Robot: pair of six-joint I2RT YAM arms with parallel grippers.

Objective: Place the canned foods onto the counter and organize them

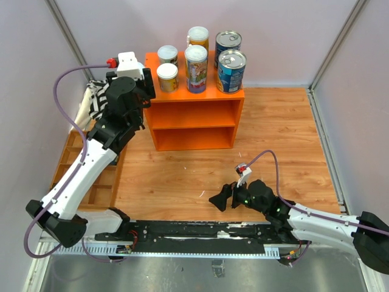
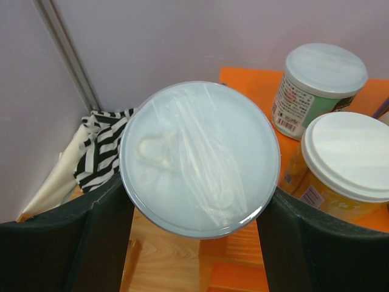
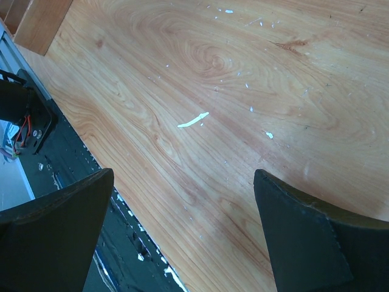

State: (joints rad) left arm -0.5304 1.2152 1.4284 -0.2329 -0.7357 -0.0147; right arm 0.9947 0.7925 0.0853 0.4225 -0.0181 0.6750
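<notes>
My left gripper is shut on a small can with a white lid, held at the left edge of the orange counter's top; both fingers press its sides. I cannot tell whether it rests on the counter. On top stand two small white-lidded cans, two tall slim cans and two blue cans. Two small cans also show in the left wrist view. My right gripper is open and empty over the wooden table.
A low brown compartmented tray lies at the left beside the counter. A black-and-white striped cloth sits behind it, also in the left wrist view. The black rail runs along the near edge. Walls enclose the back and sides.
</notes>
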